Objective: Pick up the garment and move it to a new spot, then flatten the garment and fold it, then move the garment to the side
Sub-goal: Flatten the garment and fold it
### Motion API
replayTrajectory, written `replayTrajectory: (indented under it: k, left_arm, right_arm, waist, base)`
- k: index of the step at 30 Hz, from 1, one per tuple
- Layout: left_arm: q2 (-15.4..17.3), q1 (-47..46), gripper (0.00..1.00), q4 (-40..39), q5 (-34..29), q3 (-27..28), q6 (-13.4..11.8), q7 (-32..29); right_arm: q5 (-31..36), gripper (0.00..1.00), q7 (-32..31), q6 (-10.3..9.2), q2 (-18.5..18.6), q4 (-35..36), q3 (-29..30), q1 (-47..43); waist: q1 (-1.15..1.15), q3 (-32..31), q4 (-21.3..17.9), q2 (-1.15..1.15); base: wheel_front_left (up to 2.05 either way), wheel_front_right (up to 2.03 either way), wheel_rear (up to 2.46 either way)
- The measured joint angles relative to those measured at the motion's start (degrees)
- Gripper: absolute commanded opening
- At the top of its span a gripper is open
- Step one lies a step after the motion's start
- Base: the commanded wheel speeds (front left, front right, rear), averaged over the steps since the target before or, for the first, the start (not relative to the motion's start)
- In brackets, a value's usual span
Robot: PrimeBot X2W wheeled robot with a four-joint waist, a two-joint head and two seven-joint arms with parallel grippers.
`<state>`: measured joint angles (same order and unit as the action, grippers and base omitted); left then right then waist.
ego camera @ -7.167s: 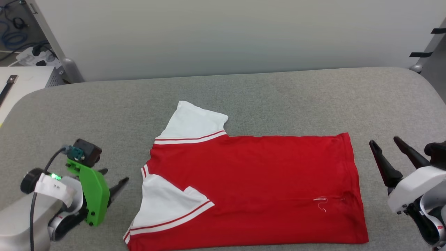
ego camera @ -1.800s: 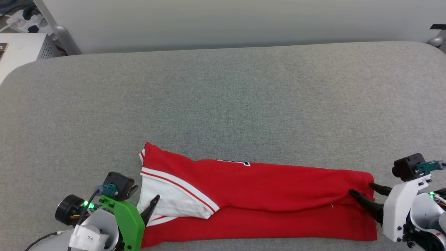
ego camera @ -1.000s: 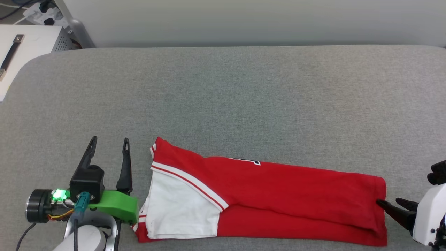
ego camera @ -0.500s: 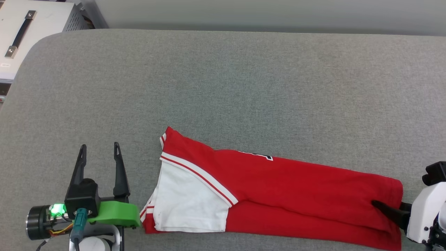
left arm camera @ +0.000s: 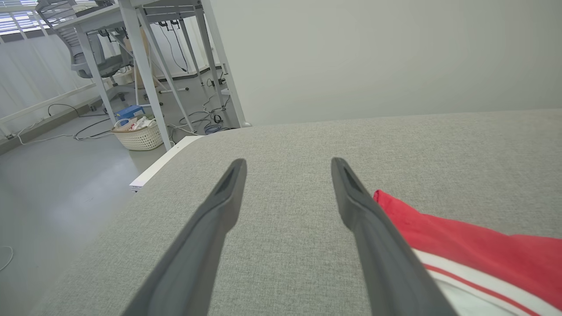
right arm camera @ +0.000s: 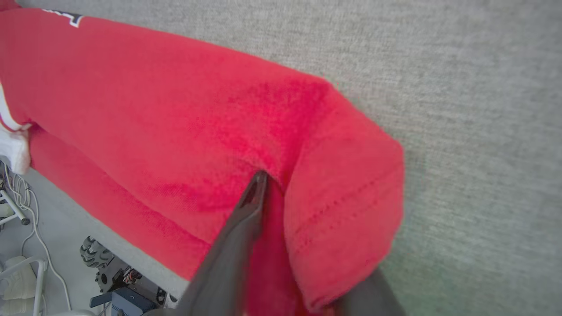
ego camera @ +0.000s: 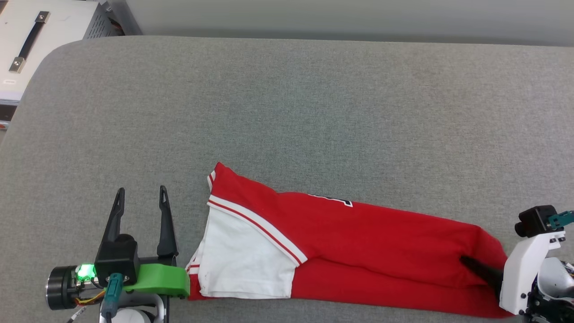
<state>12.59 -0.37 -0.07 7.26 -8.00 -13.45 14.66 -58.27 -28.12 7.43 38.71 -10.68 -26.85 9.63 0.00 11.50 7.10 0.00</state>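
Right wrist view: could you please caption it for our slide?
Right gripper pinching the bunched hem end of the red jersey on a grey padded table.

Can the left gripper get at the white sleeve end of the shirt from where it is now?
Likely yes. The left gripper sits open beside the white sleeve of the garment, fingers pointing away along the grey surface, and nothing lies between them. It would have to swing right onto the cloth.
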Motion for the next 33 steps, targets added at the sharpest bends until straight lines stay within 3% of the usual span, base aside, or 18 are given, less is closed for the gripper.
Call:
replayTrajectory:
  k: [7,21,26,33]
  left_arm:
    - [-1.9,1.8,1.00,-0.1,-2.6,2.3,2.0,0.0]
    - [-2.7,4.1,1.00,0.7,-5.4,3.3,4.1,0.0]
    - [-2.8,5.1,1.00,1.2,-5.8,3.4,4.2,0.0]
    - [-3.1,5.3,1.00,1.4,-6.0,3.3,4.7,0.0]
  right_arm:
    - [-0.5,0.00,2.6,0.18,1.0,-2.2,0.0,0.0]
    - [1.0,0.00,4.2,0.15,7.0,-13.0,7.3,-0.3]
    - [-1.0,0.00,4.2,0.10,7.3,-9.3,8.2,-2.1]
    - [-4.7,0.00,0.4,0.10,7.6,3.9,8.3,-3.5]
  waist:
    - [0.00,-1.2,-0.4,0.00]
    - [0.00,-4.2,-1.1,0.00]
    - [0.00,-5.4,-1.2,0.00]
    - [0.00,-6.3,-1.3,0.00]
  base:
    - [0.00,0.00,0.00]
    - [0.00,0.00,0.00]
    - [0.00,0.00,0.00]
    - [0.00,0.00,0.00]
